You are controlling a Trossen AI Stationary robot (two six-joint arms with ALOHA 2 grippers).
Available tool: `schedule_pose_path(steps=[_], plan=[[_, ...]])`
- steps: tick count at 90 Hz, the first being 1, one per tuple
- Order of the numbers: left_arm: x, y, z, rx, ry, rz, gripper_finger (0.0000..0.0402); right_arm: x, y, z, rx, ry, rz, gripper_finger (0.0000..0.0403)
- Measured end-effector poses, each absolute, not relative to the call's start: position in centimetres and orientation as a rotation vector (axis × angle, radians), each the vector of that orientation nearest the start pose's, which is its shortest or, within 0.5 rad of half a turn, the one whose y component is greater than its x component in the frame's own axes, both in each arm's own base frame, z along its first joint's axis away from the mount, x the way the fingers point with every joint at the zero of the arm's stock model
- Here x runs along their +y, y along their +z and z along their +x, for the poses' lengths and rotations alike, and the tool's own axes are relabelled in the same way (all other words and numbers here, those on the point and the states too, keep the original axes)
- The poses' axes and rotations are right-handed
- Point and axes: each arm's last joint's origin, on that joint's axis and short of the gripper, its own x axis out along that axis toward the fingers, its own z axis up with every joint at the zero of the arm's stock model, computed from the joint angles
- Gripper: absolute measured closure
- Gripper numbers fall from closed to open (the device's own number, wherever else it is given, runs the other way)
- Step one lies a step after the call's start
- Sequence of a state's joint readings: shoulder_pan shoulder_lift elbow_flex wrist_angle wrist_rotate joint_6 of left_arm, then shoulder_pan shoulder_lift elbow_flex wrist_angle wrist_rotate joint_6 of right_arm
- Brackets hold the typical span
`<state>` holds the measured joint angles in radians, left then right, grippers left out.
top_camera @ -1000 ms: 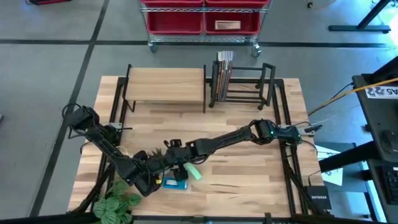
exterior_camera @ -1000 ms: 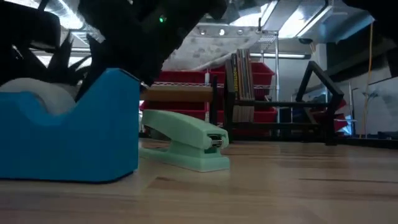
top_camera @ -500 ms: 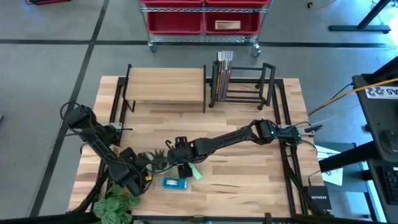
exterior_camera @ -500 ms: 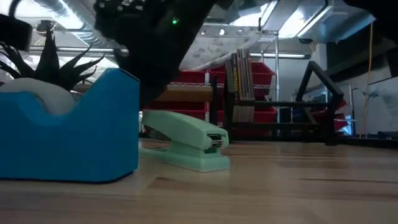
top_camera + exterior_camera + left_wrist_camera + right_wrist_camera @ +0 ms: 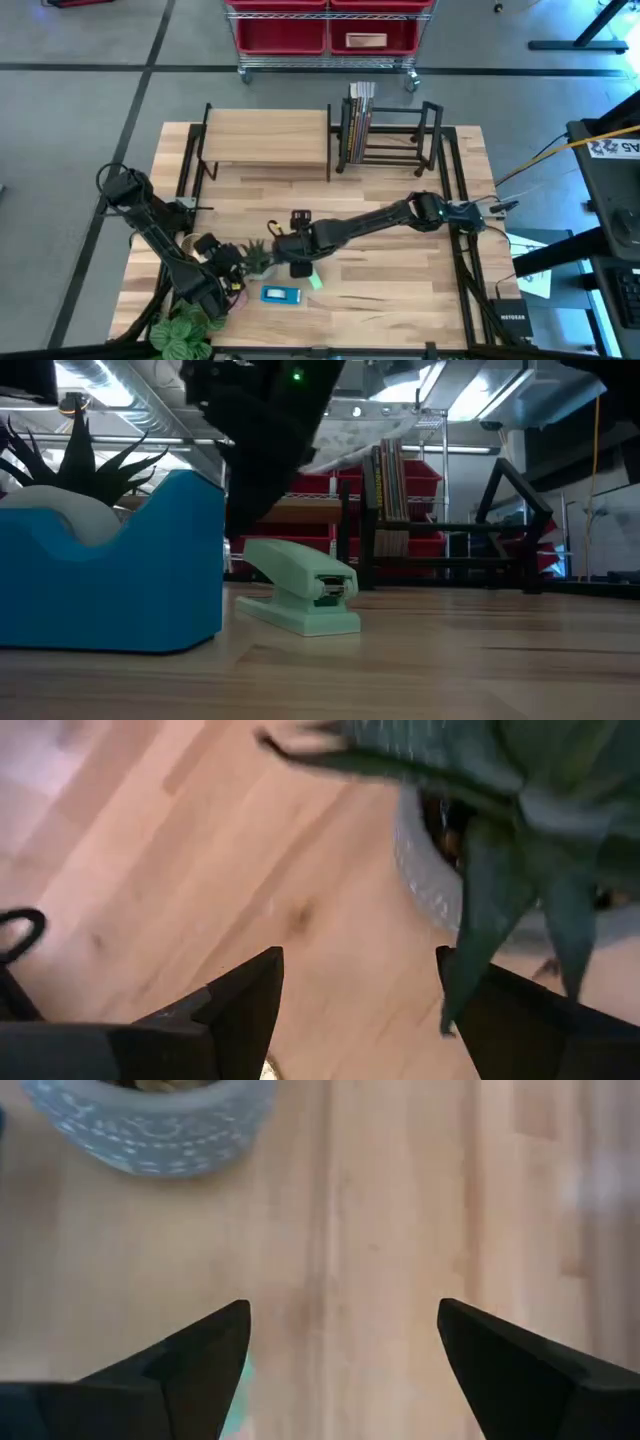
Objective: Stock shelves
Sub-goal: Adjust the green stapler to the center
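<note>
A mint-green stapler (image 5: 313, 281) (image 5: 300, 595) lies on the table near the front. A blue tape dispenser (image 5: 281, 294) (image 5: 110, 580) stands beside it. A spiky plant (image 5: 255, 258) in a grey pot (image 5: 160, 1125) stands to their left. My right gripper (image 5: 297, 262) (image 5: 340, 1350) hangs open just above the stapler's rear end. My left gripper (image 5: 225, 285) (image 5: 360, 1000) is open, left of the plant, holding nothing. The wood-topped shelf (image 5: 265, 138) and the black book rack (image 5: 395, 135), with books (image 5: 358, 110) at its left end, stand at the far edge. My right gripper comes down from above over the stapler's rear end (image 5: 262, 550), with a sliver of green (image 5: 240, 1380) beside one finger. I cannot tell whether it touches the stapler, which lies on the table.
A leafy green plant (image 5: 185, 330) sits at the near left corner. A wheeled cart with red bins (image 5: 325, 30) stands beyond the far edge. Bare tabletop stretches to the right of the stapler (image 5: 400, 280).
My left gripper has drawn back from the tape dispenser toward the table's left edge, uncovering the spiky plant. My right gripper has shifted slightly to the right and come down over the stapler. The stapler has turned a little on the table.
</note>
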<state>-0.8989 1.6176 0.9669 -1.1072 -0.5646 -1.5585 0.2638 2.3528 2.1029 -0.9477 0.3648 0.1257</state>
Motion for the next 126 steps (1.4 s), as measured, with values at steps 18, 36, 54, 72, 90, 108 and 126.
schedule_pose_path(steps=[18,36,54,72,90,108,126], plan=[[-18.0,20.3,16.5,1.018,0.761,-0.028,0.0149,13.1,23.3,45.7,1.125,-0.186,-0.322,0.0095],[-17.7,24.3,16.5,0.965,0.803,0.068,0.0149,14.3,26.7,42.7,1.125,-0.264,-0.394,0.0095],[-17.1,28.4,16.5,0.732,0.685,0.074,0.0149,15.8,30.2,38.0,1.124,-0.425,-0.466,0.0095],[-16.5,31.1,16.8,0.388,0.643,0.068,0.0149,18.3,33.0,33.7,1.086,-0.421,-0.515,0.0095],[-17.5,31.5,19.4,0.365,0.572,0.082,0.0149,19.2,35.8,30.0,0.998,-0.381,-0.470,0.0095],[-18.3,31.2,24.5,0.408,0.226,0.100,0.0149,18.8,35.1,26.4,0.926,-0.474,-0.344,0.0095],[-17.7,28.2,28.7,0.370,-0.206,0.140,0.0149,20.1,30.3,25.1,0.878,-0.467,-0.210,0.0095]])
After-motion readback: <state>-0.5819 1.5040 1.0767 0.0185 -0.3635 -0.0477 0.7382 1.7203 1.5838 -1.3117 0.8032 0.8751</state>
